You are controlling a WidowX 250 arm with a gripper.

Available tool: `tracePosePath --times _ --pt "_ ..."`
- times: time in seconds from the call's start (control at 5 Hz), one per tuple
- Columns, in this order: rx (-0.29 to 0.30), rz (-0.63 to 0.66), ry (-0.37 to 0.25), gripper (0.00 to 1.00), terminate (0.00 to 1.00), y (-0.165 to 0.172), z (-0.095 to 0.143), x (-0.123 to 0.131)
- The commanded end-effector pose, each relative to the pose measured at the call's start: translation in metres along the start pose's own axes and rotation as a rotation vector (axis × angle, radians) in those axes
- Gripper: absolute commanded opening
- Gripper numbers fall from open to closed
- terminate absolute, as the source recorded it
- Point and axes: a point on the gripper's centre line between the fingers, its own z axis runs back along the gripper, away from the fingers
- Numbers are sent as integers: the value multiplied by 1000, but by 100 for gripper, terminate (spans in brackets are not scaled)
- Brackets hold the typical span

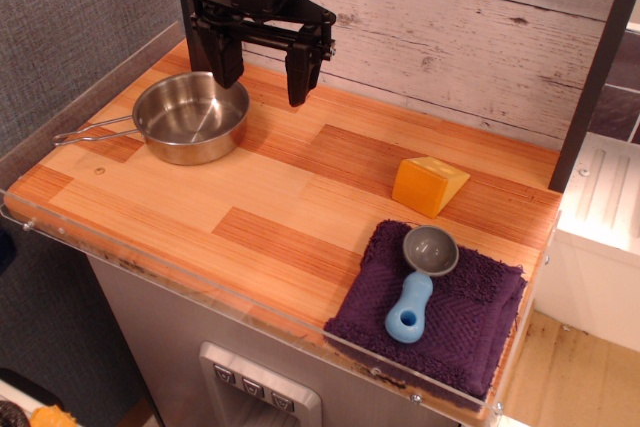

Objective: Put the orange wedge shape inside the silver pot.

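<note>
observation.image shows our gripper [263, 72] spread empty just beside the silver pot [191, 117]; the orange wedge shape [429, 185] sits well apart, its slanted faces may slip.

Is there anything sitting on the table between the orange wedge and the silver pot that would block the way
Nothing visible does. Bare wood lies between the orange wedge and the silver pot. The scoop on the purple towel sits nearer the front edge, off that path.
</note>
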Motion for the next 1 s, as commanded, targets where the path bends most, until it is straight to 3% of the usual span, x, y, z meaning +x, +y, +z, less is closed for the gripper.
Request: tracePosePath --times 0.0,0.6,0.8 --pt "0 0 0 100 0 0 0 0" --pt "-54 -148 -10 100 0 -111 -22 11" --pt "-41 -185 11 100 0 -125 -37 12"
